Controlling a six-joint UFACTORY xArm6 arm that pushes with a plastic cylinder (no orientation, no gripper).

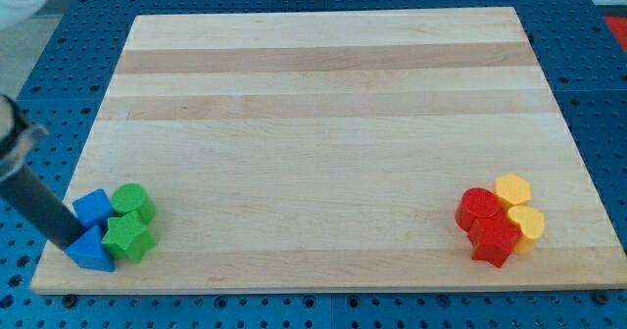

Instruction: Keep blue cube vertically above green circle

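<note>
The blue cube (93, 208) sits near the bottom left corner of the wooden board (323, 123). The green circle (133, 201) touches it on its right, at about the same height in the view. My tip (69, 244) rests just below and left of the blue cube, against a blue triangular block (92, 252). A green star-shaped block (127, 237) lies below the green circle, right of the blue triangular block. The dark rod runs up to the view's left edge.
At the bottom right stand a red circle (479, 207), a red star-shaped block (494, 242), a yellow hexagon (512, 189) and a yellow heart-like block (528, 225), packed together. The board's left edge and bottom edge are close to the blue blocks.
</note>
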